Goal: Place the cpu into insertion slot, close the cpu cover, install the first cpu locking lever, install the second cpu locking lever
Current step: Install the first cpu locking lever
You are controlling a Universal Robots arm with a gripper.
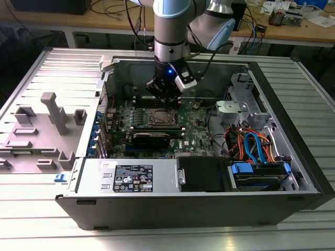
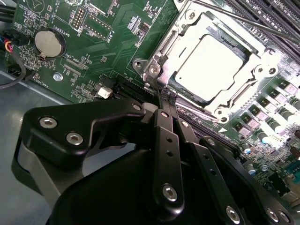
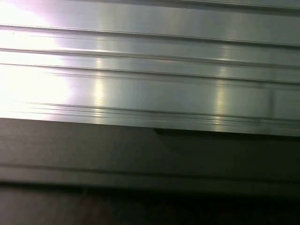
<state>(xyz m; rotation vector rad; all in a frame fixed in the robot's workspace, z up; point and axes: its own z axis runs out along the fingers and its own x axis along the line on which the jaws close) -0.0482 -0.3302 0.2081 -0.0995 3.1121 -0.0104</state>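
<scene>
An open computer case point(image 1: 157, 209) lay on its side on a ribbed metal desk point(image 1: 31, 209), with grey plastic holders toward the exterior view's left. A robot arm point(image 1: 170, 31) reached down from the far side into the case, its black end effector point(image 1: 166, 99) hanging just above the green circuit board point(image 2: 117, 47). In the second wrist view the end effector point(image 2: 166, 96) had its two fingers pressed together with nothing visible between them, and the tips sat just beside one corner of the insertion slot point(image 2: 219, 112). The cpu point(image 2: 211, 65) lay flat inside that slot, its pale metal top showing through the square cut-out of the cpu cover point(image 2: 173, 42), which lay closed over it. A thin metal lever point(image 2: 243, 23) ran along the far edge of the slot; whether it was latched could not be told. A round coin battery point(image 2: 48, 43) sat well apart on the board. Seating the chip and closing the cover looked done, so the lever locking seemed to be the step in hand. That work would call for a steady push on a thin rod, kept clear of the chip.
</scene>
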